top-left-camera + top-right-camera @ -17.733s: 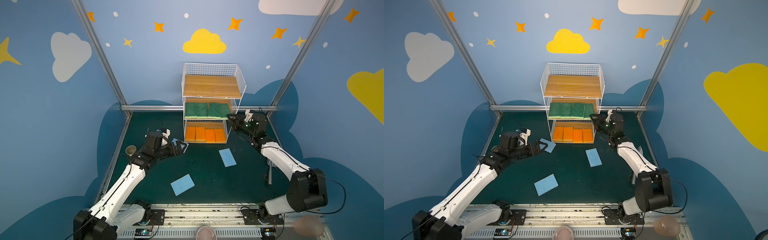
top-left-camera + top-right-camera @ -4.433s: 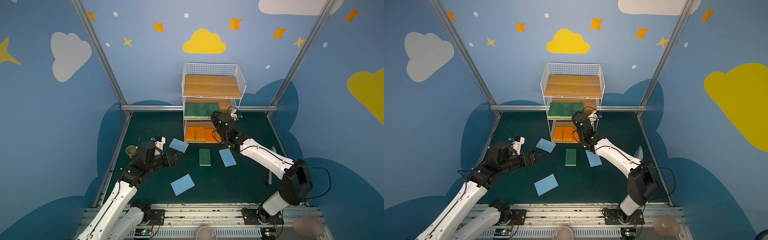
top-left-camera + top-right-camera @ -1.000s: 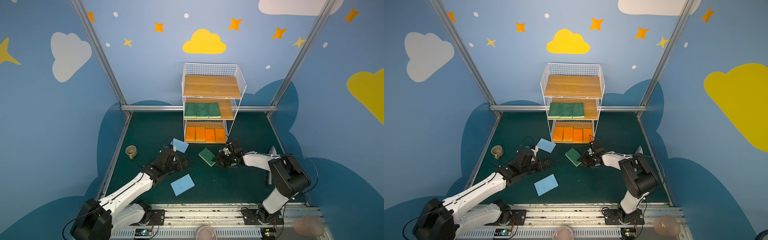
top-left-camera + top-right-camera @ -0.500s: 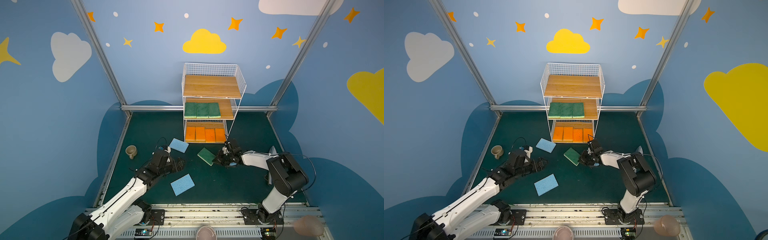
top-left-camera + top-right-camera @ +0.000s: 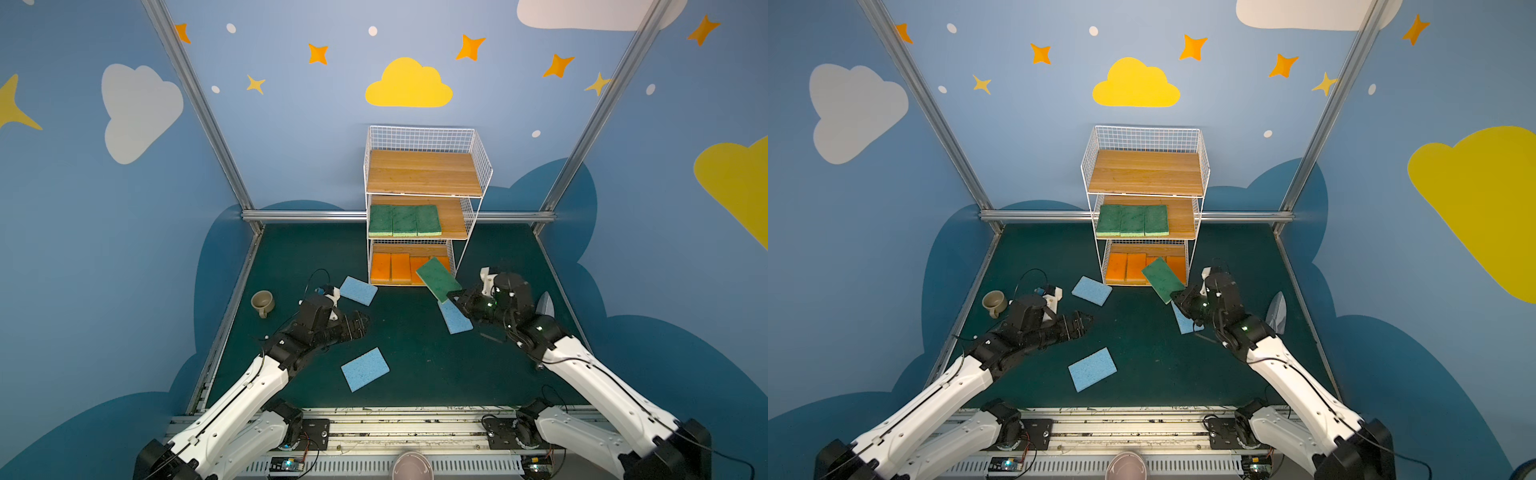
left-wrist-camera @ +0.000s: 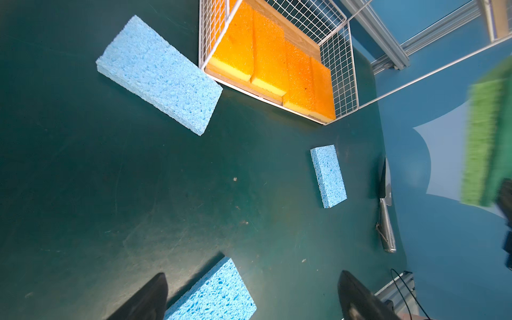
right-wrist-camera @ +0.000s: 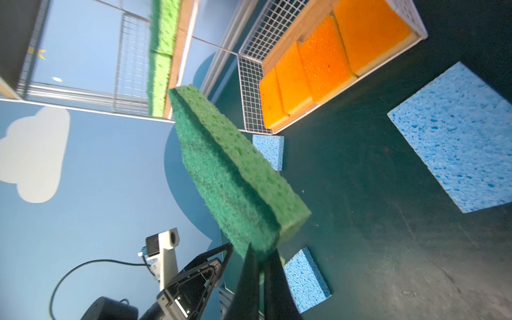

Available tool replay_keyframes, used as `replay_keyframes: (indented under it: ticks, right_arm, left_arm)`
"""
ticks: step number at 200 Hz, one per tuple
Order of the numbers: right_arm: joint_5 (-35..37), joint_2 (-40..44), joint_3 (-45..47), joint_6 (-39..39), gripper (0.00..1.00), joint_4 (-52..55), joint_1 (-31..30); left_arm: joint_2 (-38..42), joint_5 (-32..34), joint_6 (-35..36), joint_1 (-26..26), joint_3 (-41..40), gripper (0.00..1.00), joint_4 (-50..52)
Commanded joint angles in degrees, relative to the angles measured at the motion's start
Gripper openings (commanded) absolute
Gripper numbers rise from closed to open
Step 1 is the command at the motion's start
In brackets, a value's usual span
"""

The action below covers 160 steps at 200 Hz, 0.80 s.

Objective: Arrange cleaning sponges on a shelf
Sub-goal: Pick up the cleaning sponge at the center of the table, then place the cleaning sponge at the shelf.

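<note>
A green sponge (image 5: 438, 277) is clamped in the right gripper (image 5: 451, 297) before the shelf (image 5: 424, 171); the left gripper (image 5: 365, 323) is spread wide near blue sponges (image 5: 365, 369).

A beige mug (image 5: 262, 302) sat on the dark green mat (image 5: 415, 340) near its left edge. A steel-handled knife (image 6: 386, 221) lay along the right edge.

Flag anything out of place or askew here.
Three light blue sponges lie scattered on the mat at odd angles, none shelved. A knife-like tool lies by the mat's right edge, foreign among sponges. One green sponge hangs tilted in the right pincer.
</note>
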<state>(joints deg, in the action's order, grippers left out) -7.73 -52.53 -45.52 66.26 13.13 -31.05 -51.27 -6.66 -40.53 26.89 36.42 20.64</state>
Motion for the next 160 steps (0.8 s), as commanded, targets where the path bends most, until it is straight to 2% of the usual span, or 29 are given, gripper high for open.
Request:
replay_keyframes:
  ticks: [1, 28, 54, 109, 160]
  right_arm:
    - [6.81, 3.53, -0.18, 1.41, 0.0, 4.09, -0.07]
    - [13.05, 5.25, 1.3, 5.19, 0.0, -1.77, 0.01]
    - [16.09, 2.86, -0.73, 6.5, 0.0, -5.4, 0.2]
    - [16.69, -7.07, -5.89, 10.89, 0.0, -15.18, 1.33]
    - [16.56, -14.64, -11.76, 12.14, 0.0, -18.0, 2.81]
  left_arm:
    - [0.55, -1.49, 1.33, -0.52, 1.28, 0.95, 1.1]
    - [0.54, -2.39, 1.44, -0.7, 1.46, 0.95, 0.89]
    - [1.31, -2.51, 1.97, -0.95, 1.63, 0.95, 1.59]
    - [2.7, -3.27, 2.08, -1.27, 1.28, 0.95, 3.05]
    - [2.9, -4.7, 1.84, -1.25, 0.76, 0.95, 3.53]
